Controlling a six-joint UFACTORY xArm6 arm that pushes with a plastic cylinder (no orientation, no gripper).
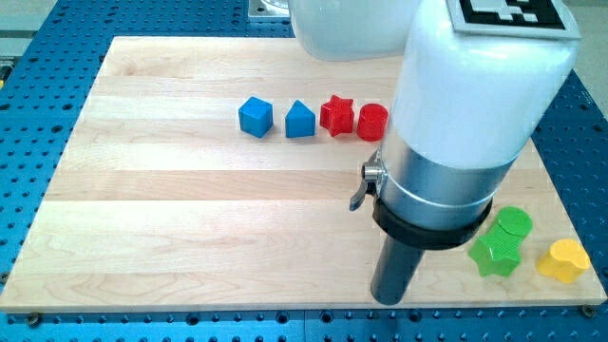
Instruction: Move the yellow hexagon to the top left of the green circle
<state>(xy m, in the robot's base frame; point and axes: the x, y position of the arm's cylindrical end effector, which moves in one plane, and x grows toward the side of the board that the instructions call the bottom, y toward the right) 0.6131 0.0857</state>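
The green circle [514,223] lies near the board's right edge, low in the view. A green star [497,252] touches it on its lower left. A yellow block [563,260] lies to the right of the star at the board's right edge; its outline is rounded and I cannot tell whether it is a hexagon. My tip [387,301] rests on the board near the bottom edge, well to the left of the green star and touching no block. The bulky arm body hides the board above and to the left of the green circle.
A row of blocks lies in the upper middle: a blue cube [255,116], a blue pointed block [299,120], a red star [336,115] and a red circle [372,122]. The wooden board [171,209] sits on a blue perforated table.
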